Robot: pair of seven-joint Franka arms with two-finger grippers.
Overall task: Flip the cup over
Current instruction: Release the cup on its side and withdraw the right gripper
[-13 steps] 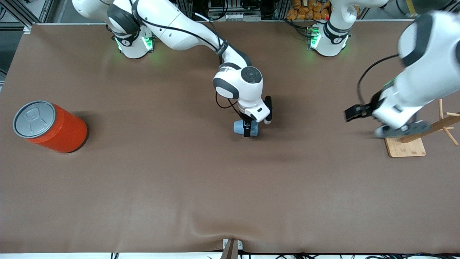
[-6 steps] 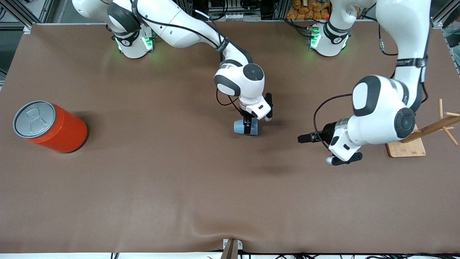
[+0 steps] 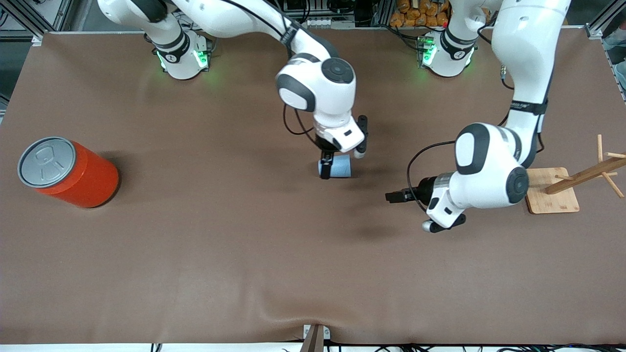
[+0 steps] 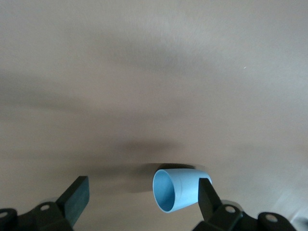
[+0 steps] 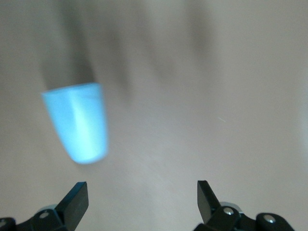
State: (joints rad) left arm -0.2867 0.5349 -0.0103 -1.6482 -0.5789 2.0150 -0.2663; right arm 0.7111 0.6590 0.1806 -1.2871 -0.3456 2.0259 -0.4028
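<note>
The light-blue cup (image 3: 339, 167) lies on its side near the middle of the table. In the left wrist view the cup (image 4: 175, 190) shows its darker mouth. My right gripper (image 3: 330, 162) hangs open just above the cup, with one black finger (image 3: 325, 165) over its end. In the right wrist view (image 5: 142, 204) the gap between the fingers is empty and the cup (image 5: 77, 122) lies off to one side of it. My left gripper (image 3: 392, 197) is open and empty, above the table, and points at the cup from the left arm's end (image 4: 142, 204).
A big orange can (image 3: 73, 173) with a grey pull-tab lid stands toward the right arm's end. A wooden peg rack (image 3: 584, 172) on a bamboo base (image 3: 552, 198) stands toward the left arm's end, close to the left arm's elbow.
My right gripper has risen. My left arm has swung in from over the peg rack toward the cup.
</note>
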